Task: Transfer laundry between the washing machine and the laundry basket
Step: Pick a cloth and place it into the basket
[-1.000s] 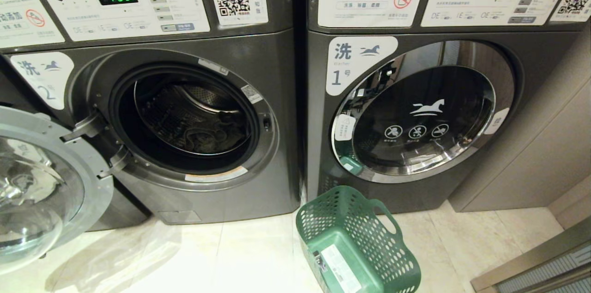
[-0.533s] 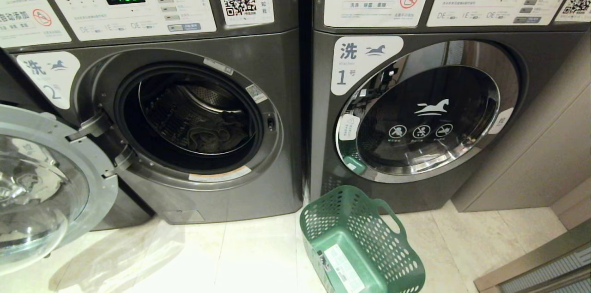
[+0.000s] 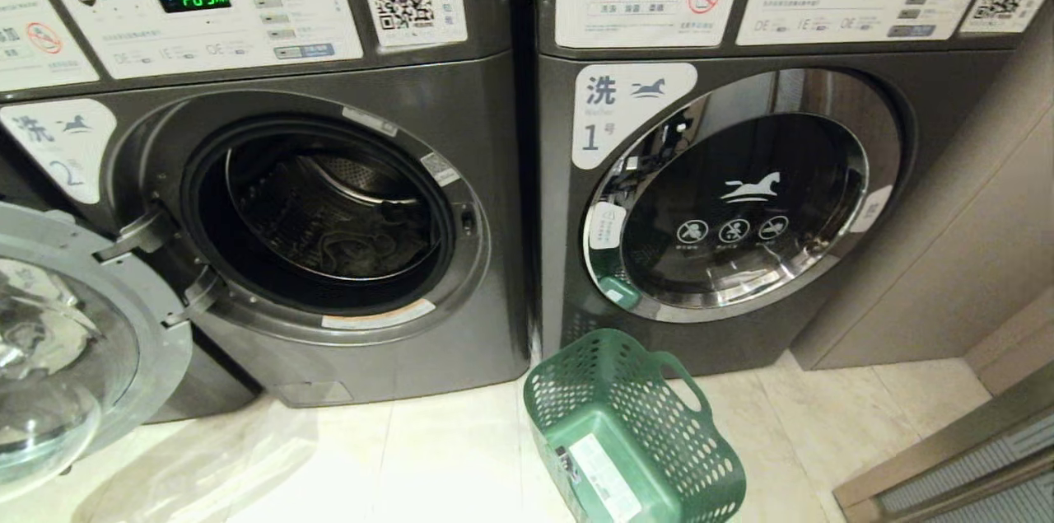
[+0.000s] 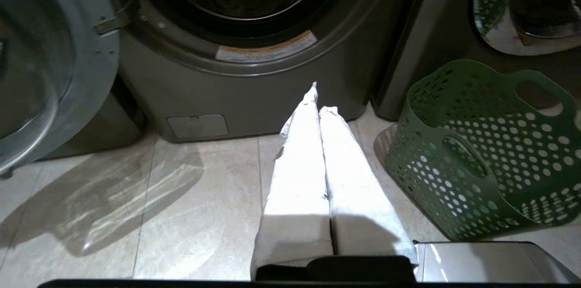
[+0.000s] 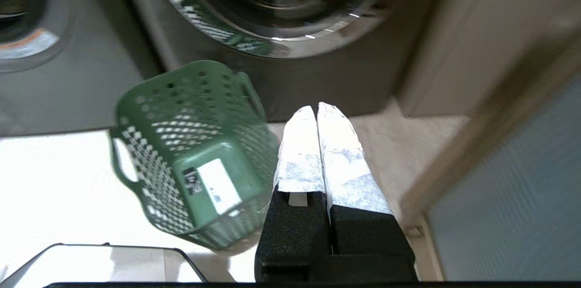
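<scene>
Not started: laundry [image 3: 362, 247] still in left washer [image 3: 317, 214] drum, door open; basket [image 3: 634, 432] empty on floor. Left claw [image 4: 317, 97] & right claw [image 5: 316, 111] clenched, holding nothing.

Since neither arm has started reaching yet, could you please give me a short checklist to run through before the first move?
1. Left washer door swung open: ok.
2. Laundry visible in the drum: ok.
3. Green basket on the floor between the washers, nothing visible inside: ok.
4. Left end effector shut, holding nothing, pointing toward the open washer's base: ok.
5. Right end effector shut, holding nothing, beside the basket: ok.
6. Amount of laundry deeper in the drum: cannot tell.
</scene>
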